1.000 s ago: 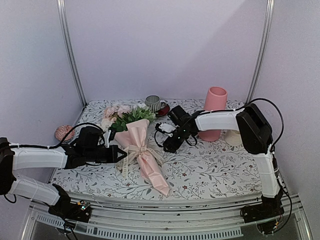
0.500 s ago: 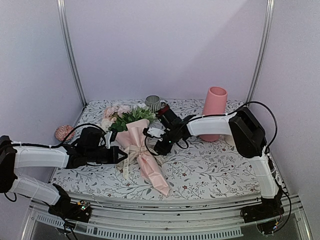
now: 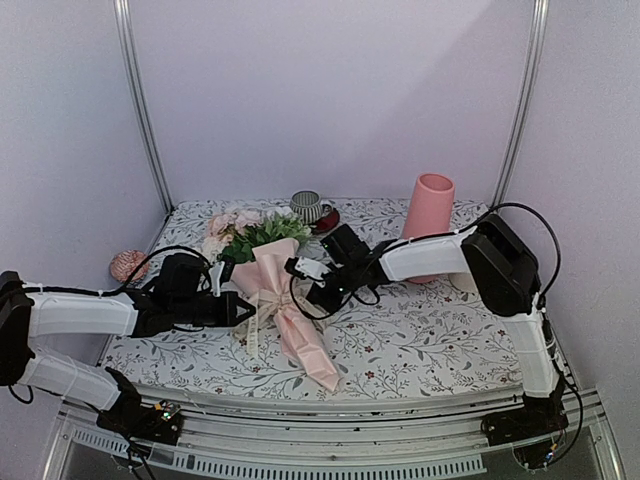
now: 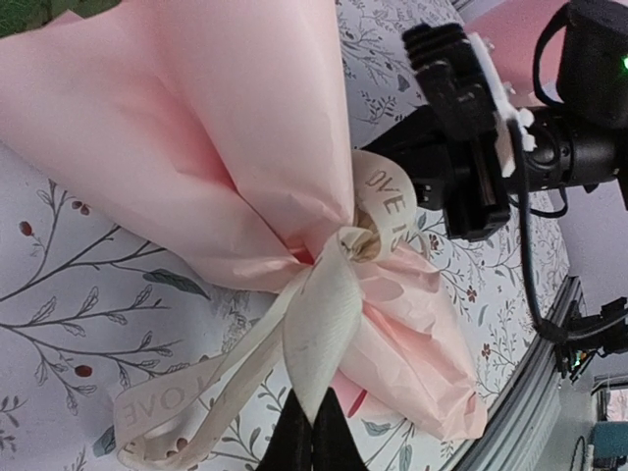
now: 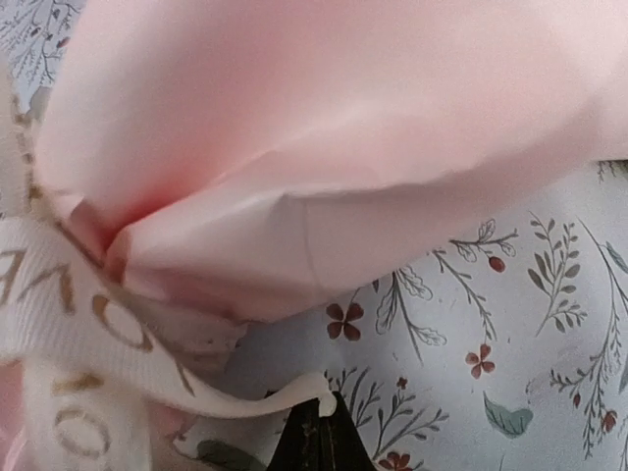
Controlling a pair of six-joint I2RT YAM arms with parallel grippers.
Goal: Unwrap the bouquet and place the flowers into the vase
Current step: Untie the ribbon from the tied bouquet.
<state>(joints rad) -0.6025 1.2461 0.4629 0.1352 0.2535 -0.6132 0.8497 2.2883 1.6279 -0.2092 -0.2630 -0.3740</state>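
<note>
You are at the very start of this job: on the flower-print table (image 3: pixel 450 340) nothing has come apart yet, and by my reading everything past the untying is left to do. The bouquet (image 3: pixel 275 270) lies flat on the table, whole and wrapped, heads pointing away from the arm bases and its pointed tail towards them. The vase (image 3: pixel 428 215) stands upright behind the bouquet and off to its right, well apart from it, a tall matte pink cylinder with nothing showing above its rim. The paper (image 4: pixel 196 147) is a pale pink cone, smooth and wide towards the heads, pinched tight at the waist and flaring again below in crumpled folds. The flowers (image 3: pixel 232 228) spill from the bouquet's wide end, pink and white heads with green leaves (image 3: pixel 268 232) beside them. Their stems are hidden inside the wrap. The ribbon (image 4: pixel 329 294) is cream with gold lettering, knotted round the bouquet's waist, its loops and tails hanging loose. The left gripper (image 4: pixel 312 432) sits at the bouquet's left with its jaws pressed together on one ribbon tail. The right gripper (image 5: pixel 316 432) sits at the bouquet's right, jaws likewise closed, and seems to pinch the end of another tail. You have the knot to pull loose, the paper to open, and the stems to carry over into the vase.
</note>
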